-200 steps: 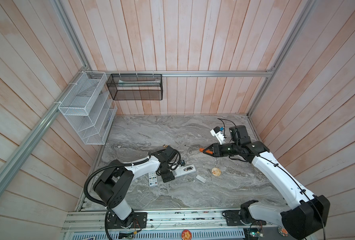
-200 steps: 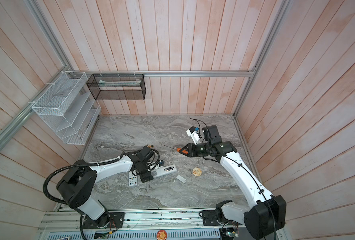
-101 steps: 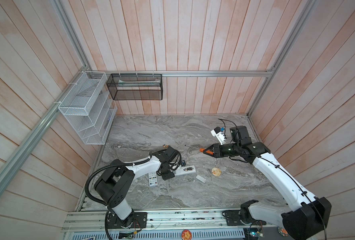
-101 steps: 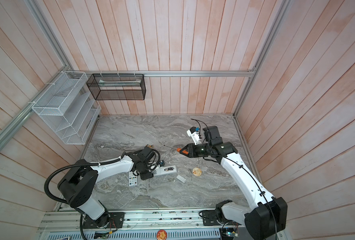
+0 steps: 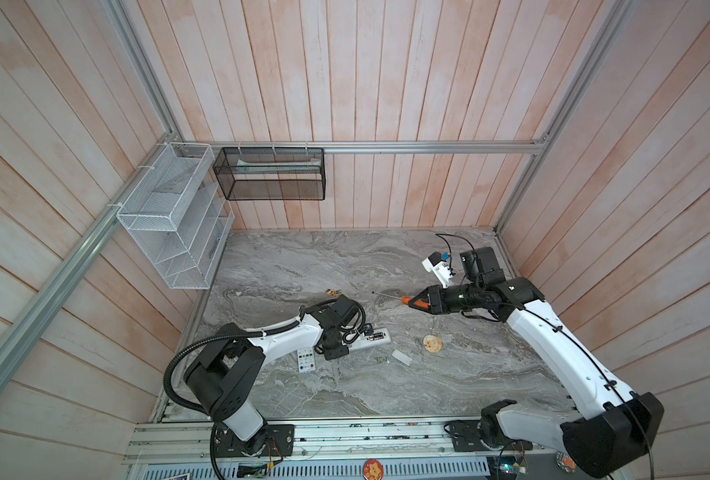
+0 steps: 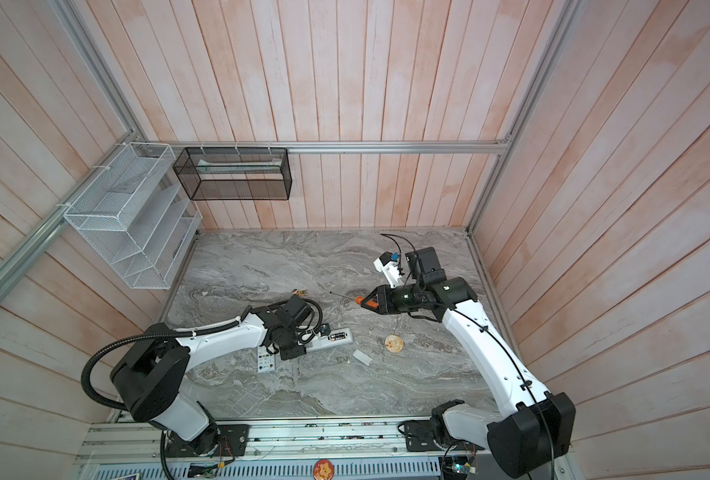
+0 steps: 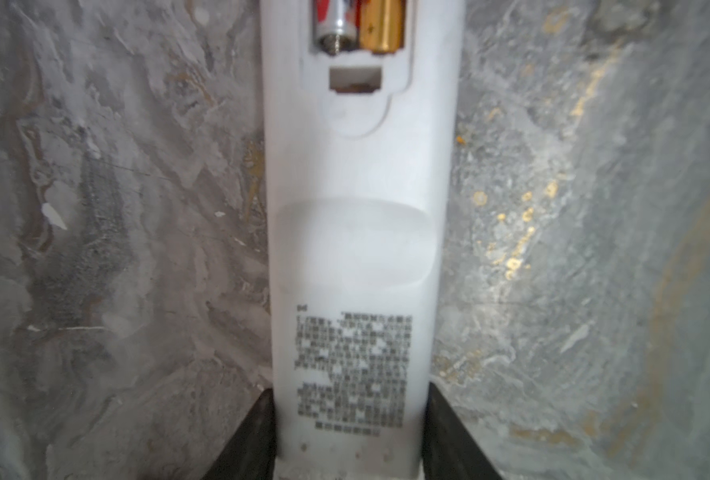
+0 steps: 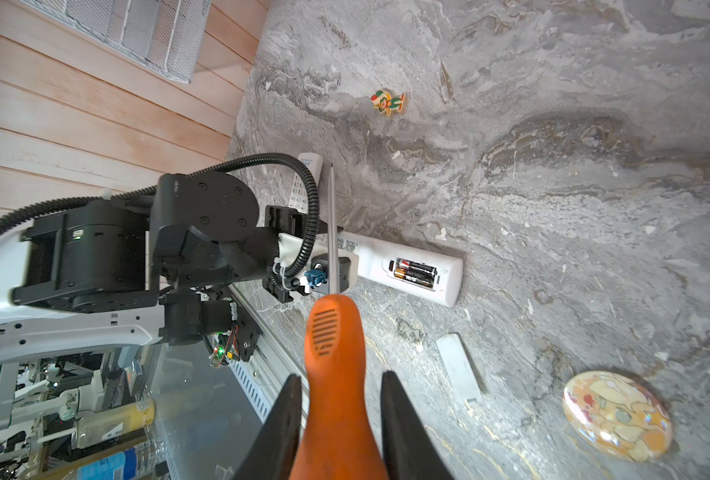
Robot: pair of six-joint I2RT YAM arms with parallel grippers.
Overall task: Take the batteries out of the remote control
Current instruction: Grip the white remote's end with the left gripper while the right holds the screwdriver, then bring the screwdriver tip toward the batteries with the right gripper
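The white remote control (image 5: 376, 336) (image 6: 341, 335) lies back-up on the marble floor with its compartment open. Two batteries (image 8: 413, 272) (image 7: 359, 25) sit side by side inside it, black with one gold end and one silver and red end. My left gripper (image 7: 350, 399) (image 5: 353, 343) (image 6: 312, 345) is shut on the remote's other end, one black finger against each long side. My right gripper (image 8: 341, 386) (image 5: 417, 302) (image 6: 370, 302) hangs well to the remote's right and farther back. It is shut on an orange-handled screwdriver (image 8: 332, 345) whose thin shaft points left.
A loose white battery cover (image 5: 401, 356) (image 8: 459, 368) and a round cartoon badge (image 5: 432, 343) (image 8: 617, 415) lie right of the remote. A second small remote with buttons (image 5: 305, 360) lies by the left arm. A small figure sticker (image 5: 333, 293) sits farther back. Wire baskets hang on the left wall.
My left gripper's jaws have closed in onto the white remote's end. The right arm and the screwdriver have hardly moved.
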